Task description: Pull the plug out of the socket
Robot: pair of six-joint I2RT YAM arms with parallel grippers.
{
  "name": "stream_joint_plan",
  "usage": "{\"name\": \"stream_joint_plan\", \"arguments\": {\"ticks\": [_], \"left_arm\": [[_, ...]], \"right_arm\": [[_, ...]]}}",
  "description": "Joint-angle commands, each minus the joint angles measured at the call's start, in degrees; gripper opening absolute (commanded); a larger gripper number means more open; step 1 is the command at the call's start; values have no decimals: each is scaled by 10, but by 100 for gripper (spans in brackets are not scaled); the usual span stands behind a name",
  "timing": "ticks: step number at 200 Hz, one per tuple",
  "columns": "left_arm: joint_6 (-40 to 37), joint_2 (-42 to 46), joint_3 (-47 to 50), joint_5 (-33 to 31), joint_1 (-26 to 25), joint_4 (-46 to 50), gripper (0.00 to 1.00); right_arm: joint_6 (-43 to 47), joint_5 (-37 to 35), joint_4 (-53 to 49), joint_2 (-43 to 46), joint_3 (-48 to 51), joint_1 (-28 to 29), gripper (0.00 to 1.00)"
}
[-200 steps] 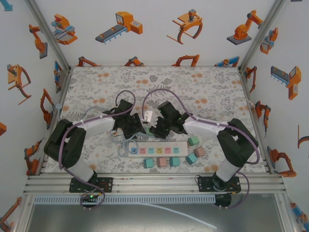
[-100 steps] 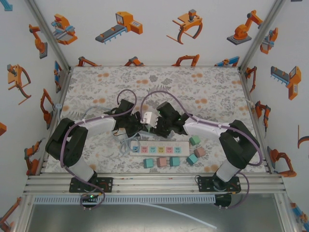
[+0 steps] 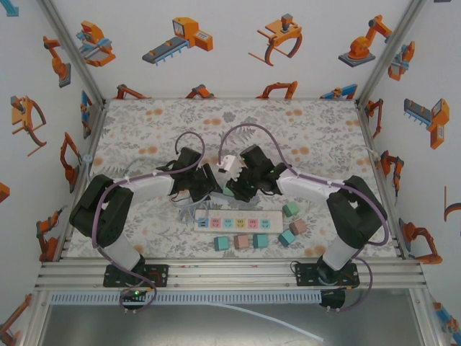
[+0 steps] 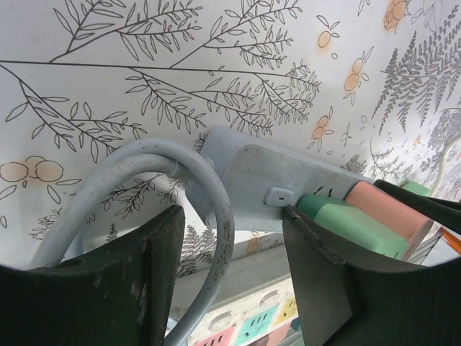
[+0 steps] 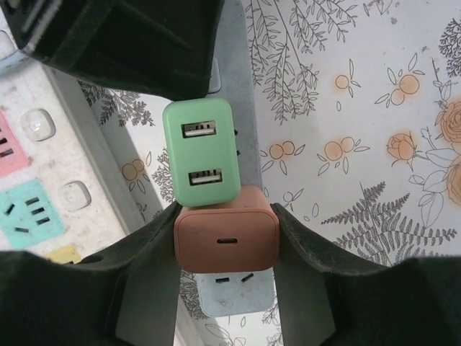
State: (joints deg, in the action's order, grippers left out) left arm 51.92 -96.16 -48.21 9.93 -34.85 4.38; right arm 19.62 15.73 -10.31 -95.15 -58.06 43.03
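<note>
Right gripper (image 5: 226, 216) is clamped on the salmon plug (image 5: 226, 241), seated in the lifted power strip (image 4: 288, 180) — left gripper (image 4: 232, 238) is open by the strip's cord end. Plug sticks out toward the right wrist, so pull straight back.

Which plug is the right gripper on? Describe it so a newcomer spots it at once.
At the middle of the floral table, a grey power strip carries two plugs side by side. The right gripper clamps the salmon plug: it has one small oval port, whereas the green plug beside it has two rectangular ones.
</note>
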Motion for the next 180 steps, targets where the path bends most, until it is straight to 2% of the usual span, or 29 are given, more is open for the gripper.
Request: {"name": "stream_joint_plan", "arguments": {"ticks": [1, 17, 45, 54, 68, 78, 100, 110, 119, 129, 139, 158, 167, 180], "left_arm": [[-39, -120, 69, -174, 0, 132, 57], [-52, -139, 61, -185, -2, 135, 57], [-60, -176, 66, -195, -8, 121, 57], [-57, -185, 70, -197, -13, 115, 57], [-54, -197, 73, -201, -19, 111, 57], [-51, -201, 74, -207, -24, 108, 57], [-47, -201, 78, -207, -28, 104, 57], [-50, -194, 81, -204, -29, 102, 57], [-53, -183, 85, -202, -29, 101, 57], [-58, -167, 90, -206, -29, 101, 57], [-64, -155, 90, -217, -29, 108, 57], [-72, -154, 82, -234, -29, 126, 57], [-72, -155, 81, -233, -30, 124, 57], [-70, -155, 82, -229, -31, 121, 57]], "right_arm": [[49, 1, 4, 16, -36, 38, 17], [61, 35, 27, 43, -23, 44, 17], [-14, 72, 106, 76, 2, 21, 16], [12, 48, 84, 71, -4, 29, 12], [82, -23, 2, 50, -39, 61, 11], [83, -38, -24, 43, -55, 67, 11], [33, 23, 57, 64, -15, 39, 11], [50, 4, 71, 71, 1, 37, 11], [89, -28, 37, 64, -9, 44, 10], [87, -47, 10, 58, -26, 44, 9], [74, -30, 14, 67, -26, 38, 9], [4, 12, 106, 99, 13, 9, 11], [1, -15, 120, 100, 24, 6, 10], [52, -73, 61, 77, 4, 23, 8]]}}
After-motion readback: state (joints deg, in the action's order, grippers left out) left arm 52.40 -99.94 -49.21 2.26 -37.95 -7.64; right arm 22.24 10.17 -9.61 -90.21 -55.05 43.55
